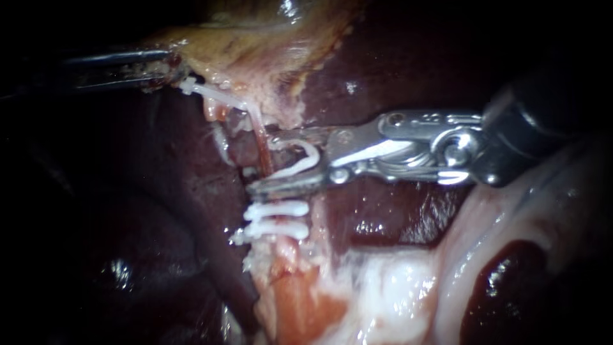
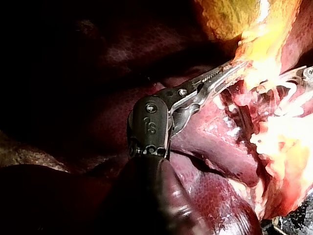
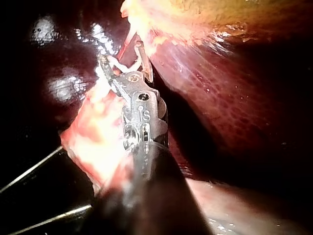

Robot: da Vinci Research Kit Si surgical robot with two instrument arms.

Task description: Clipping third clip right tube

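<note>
While the liver takes up most of the endoscope view, the gallbladder hangs pale and yellowish above it.

Two instruments, one per side.

My left instrument comes in from the left. Its hand is clenched on the gallbladder's ragged edge and sits well apart from the work site.

My right instrument comes in from the right and is the nearer one by far. Its hand carries the third clip. The jaws stand wide apart and the clip is not squeezed down.

The right tube is thin and reddish, with its long axis running up-down in the endoscope view on a slight slant. My right shaft lies crosswise to it, so the jaws sit roughly square across it, one on each side.

The tube is out by the jaw tips, at the clip's mouth. I can't tell whether it sits fully inside the clip's legs. My judgement: the hand may want a little more reach leftward before closing.

- **Tubes:** only this one can I trace for sure.
- **Clips:** four white ones in view.
  - One is in my right hand.
  - Two set clips sit stacked close together on the tube, just below the lower jaw.
  - A fourth clip is up near my left hand; what it grips is unclear.
</note>
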